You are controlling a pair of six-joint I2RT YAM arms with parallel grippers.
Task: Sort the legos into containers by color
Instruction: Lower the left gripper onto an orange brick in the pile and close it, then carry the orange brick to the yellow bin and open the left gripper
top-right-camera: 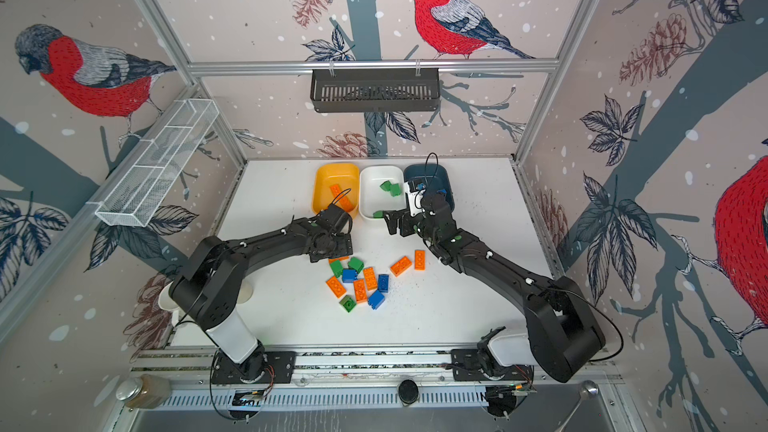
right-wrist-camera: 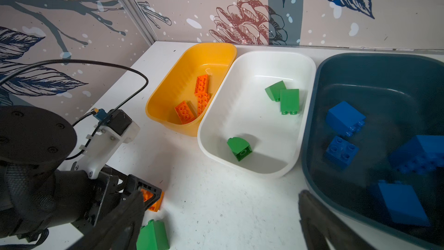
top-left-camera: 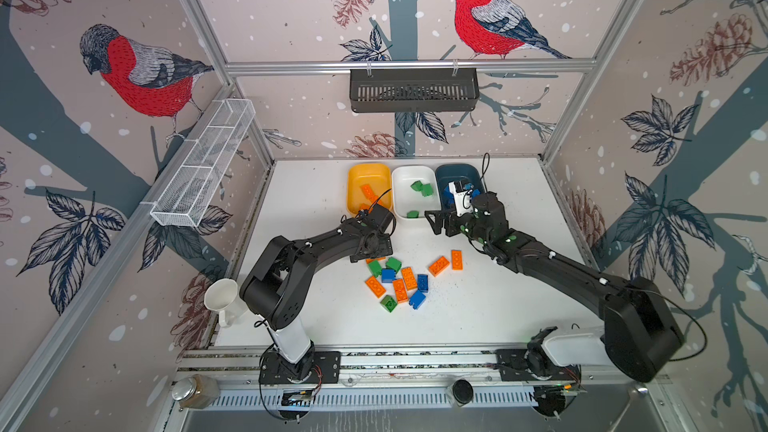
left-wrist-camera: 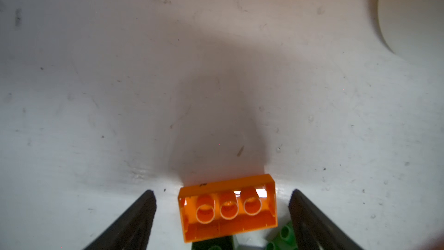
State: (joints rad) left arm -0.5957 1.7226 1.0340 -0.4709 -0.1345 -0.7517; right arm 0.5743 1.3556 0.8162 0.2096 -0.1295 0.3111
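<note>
- Between the black fingers of the left gripper (left-wrist-camera: 223,191), at the 11 o'clock edge of the pile (top-left-camera: 408,277), lies an orange brick (left-wrist-camera: 228,210). The jaws stand apart on either side of it, touching nothing I can see and holding nothing.
- That brick is tipped on its side, and its hollow underside with three round tubes faces the wrist camera. Its walls are hard, glossy plastic, and the jaws span it the long way. I'd guess a squeeze end to end on such slick faces could make it swivel or squirt free.
- A green brick (left-wrist-camera: 283,234) sits right beside the orange one, close to one finger. It could get pinched or dragged along and end up in the wrong tub.
- The right gripper (right-wrist-camera: 221,194) hovers wide open and empty at about 2 o'clock from the left one, by the near rim of the white tub (right-wrist-camera: 264,68). The arms are close, so a lift toward the yellow tub (right-wrist-camera: 192,63) might brush it.
- The tubs stand in a row at the table's 12 o'clock: yellow, white, then teal tub (right-wrist-camera: 360,73). All are smooth, shallow and round-cornered, and they hold orange, green and blue bricks in that order.
- The table (top-left-camera: 311,209) is matte white, scuffed and speckled. The studded pile sits at its centre.
</note>
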